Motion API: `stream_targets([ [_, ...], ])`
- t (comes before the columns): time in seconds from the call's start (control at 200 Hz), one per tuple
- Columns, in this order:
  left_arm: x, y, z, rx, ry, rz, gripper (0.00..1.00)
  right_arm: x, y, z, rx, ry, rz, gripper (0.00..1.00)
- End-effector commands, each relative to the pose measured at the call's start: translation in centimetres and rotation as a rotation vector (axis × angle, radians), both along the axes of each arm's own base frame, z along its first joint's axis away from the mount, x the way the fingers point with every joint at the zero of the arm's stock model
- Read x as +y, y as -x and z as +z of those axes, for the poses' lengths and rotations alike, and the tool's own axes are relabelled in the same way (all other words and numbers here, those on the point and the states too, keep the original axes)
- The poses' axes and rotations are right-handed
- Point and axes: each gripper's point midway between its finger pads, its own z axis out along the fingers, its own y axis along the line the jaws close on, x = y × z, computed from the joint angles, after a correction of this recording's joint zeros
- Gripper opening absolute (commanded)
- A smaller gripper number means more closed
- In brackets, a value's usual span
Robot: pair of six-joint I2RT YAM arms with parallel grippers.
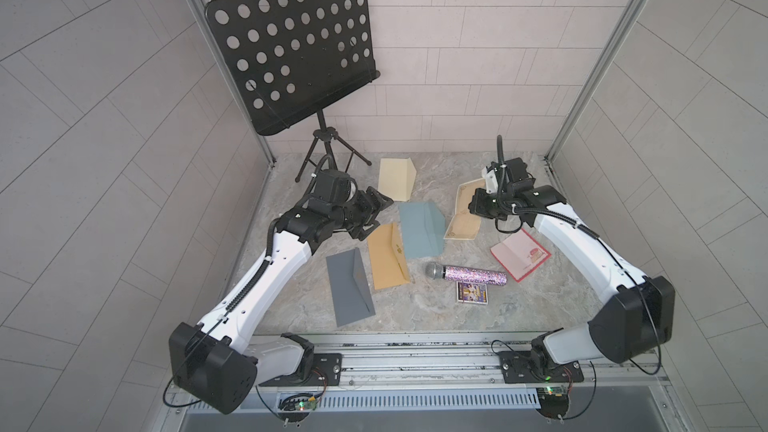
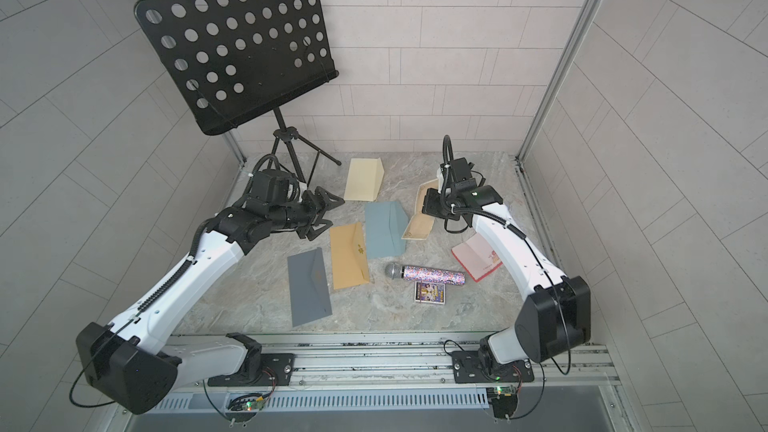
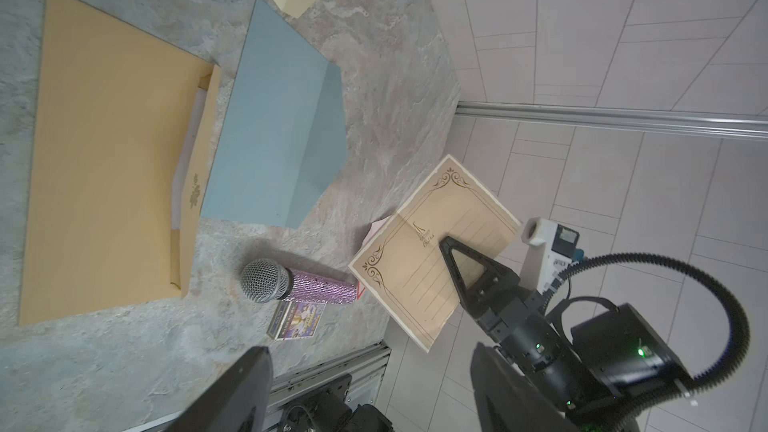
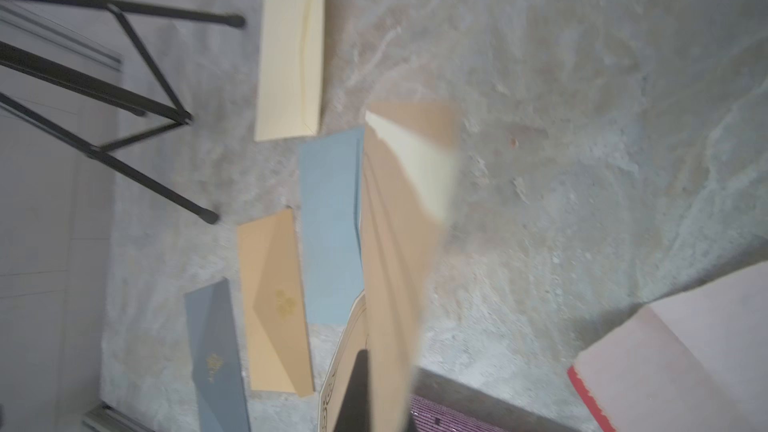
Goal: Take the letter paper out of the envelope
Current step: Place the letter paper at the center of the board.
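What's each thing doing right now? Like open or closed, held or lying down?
left tool: open, empty.
right tool: shut on the letter paper.
letter paper: unfolded, held up.
blue envelope: flap open.
cream envelope: flap open.
tan envelope: flap folded down.
grey envelope: flap folded down.
microphone: lying on its side.
music stand: standing upright.
red card: lying open.

Lab robot cell: aluminium frame (image 1: pixel 614 39), mounting rail (image 1: pixel 415 361).

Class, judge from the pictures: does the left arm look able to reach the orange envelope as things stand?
Probably yes. The left hand hangs open close by the far end of the orange envelope, and nothing stands between them; the blue envelope only lies alongside.
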Motion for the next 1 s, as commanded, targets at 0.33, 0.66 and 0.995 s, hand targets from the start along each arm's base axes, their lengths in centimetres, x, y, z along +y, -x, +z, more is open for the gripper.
stream_targets([
  [0.33,1.0,3.3,-1.8,0.021,-0.093,-0.095,0.8,-1.1,-2.3,-7.9,0.182,0.193,0.245,0.0],
  [0.66,1.2,3.9,-1.7,0.022,-0.098,-0.102,0.78,-2.4,-4.1,-11.8,0.213,0.322,0.26,0.0],
  [0.995,1.3,4.0,-1.7,0.028,-0.094,-0.096,0.77,-4.1,-5.2,-14.6,0.234,0.462,0.23,0.0],
])
